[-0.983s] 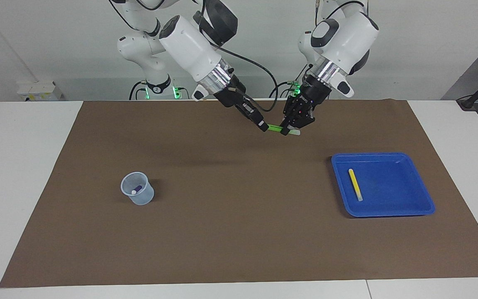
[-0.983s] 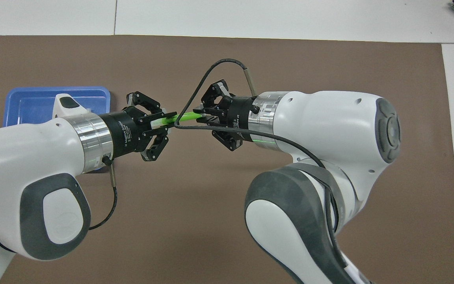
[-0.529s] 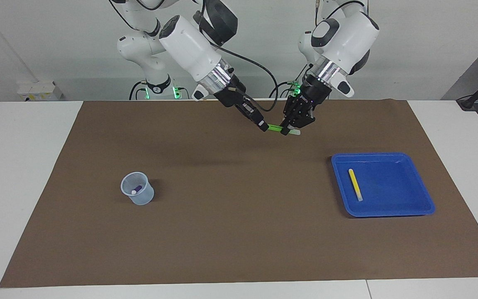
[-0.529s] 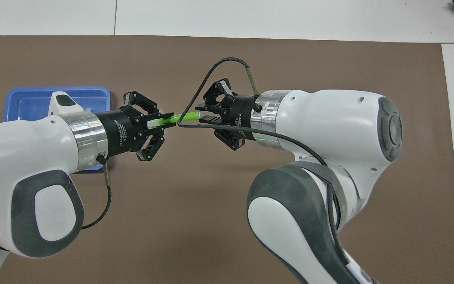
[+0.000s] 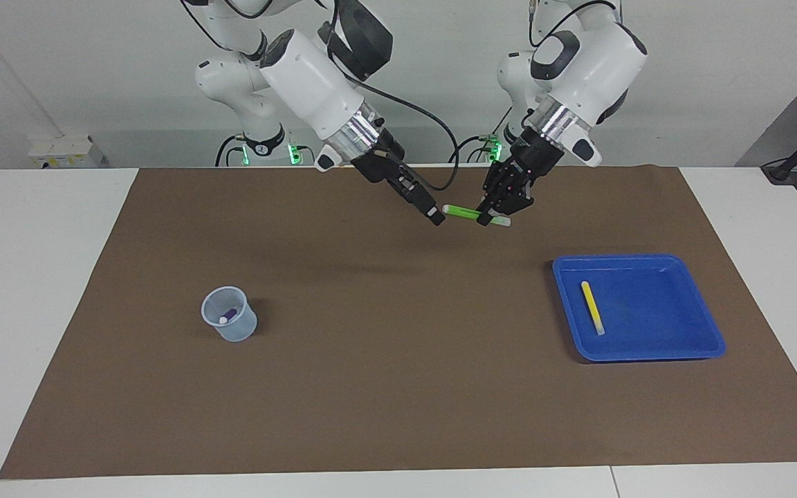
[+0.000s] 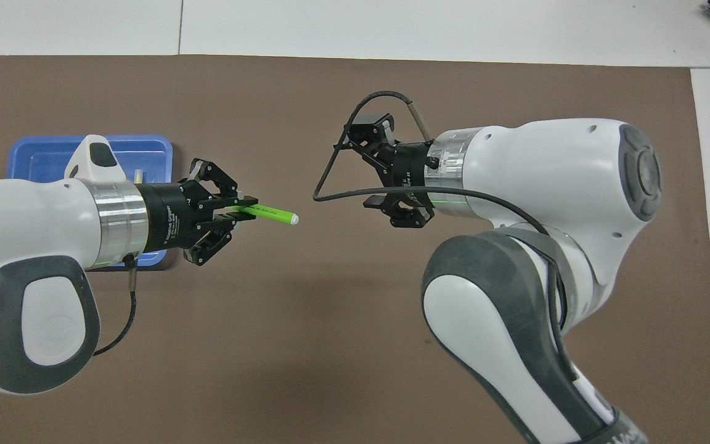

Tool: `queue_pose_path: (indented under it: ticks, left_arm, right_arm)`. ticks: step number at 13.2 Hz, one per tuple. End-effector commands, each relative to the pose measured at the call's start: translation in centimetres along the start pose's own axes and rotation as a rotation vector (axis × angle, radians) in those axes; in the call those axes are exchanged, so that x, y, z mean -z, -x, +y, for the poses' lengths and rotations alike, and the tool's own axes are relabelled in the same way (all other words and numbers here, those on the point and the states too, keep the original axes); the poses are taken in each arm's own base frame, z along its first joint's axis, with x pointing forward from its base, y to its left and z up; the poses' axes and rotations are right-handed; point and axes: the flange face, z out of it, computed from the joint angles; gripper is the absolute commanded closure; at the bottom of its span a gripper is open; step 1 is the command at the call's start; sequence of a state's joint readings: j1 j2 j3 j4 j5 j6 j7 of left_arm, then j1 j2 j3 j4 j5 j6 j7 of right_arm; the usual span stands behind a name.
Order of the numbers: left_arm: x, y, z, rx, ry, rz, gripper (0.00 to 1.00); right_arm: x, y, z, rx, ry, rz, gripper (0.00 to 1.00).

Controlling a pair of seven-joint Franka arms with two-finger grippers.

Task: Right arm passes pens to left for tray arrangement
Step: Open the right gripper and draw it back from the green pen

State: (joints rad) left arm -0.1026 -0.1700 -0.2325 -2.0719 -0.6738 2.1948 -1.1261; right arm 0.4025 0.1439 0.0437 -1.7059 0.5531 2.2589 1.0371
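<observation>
Two white arms (image 6: 546,166) with grey joint caps, silver wrist rings, black fingers (image 6: 370,132) and looping cable (image 6: 330,179).

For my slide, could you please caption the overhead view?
Left gripper holds the green pen alone; right gripper open, apart from it.

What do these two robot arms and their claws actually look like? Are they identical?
Nearly. Both arms are glossy white, rounded segments with dark grey joint caps and a silver ring at the wrist. The left gripper and right gripper are black two-finger claws built of linked bars, with small white lettering on the body. Each arm carries a black cable looping out to its wrist.
</observation>
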Motion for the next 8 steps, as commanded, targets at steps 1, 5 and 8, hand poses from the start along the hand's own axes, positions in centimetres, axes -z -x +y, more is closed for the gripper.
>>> queue_pose_path:
  ticks: [1, 5, 8]
  left_arm:
    - [0.5, 0.1, -2.3, -0.15, -0.047, 0.004, 1.0]
    - [-0.3, 1.6, -2.7, -0.198, -0.061, -0.005, 1.0]
    - [-0.1, -0.9, -4.2, -0.309, -0.19, 0.045, 1.0]
  right_arm:
    - [0.8, -2.0, 1.5, 0.211, 0.081, 0.041, 0.0]
    - [2.9, -7.6, 4.8, 0.521, 0.196, 0.048, 0.0]
    - [4.7, -11.7, 6.8, 0.678, 0.273, 0.062, 0.0]
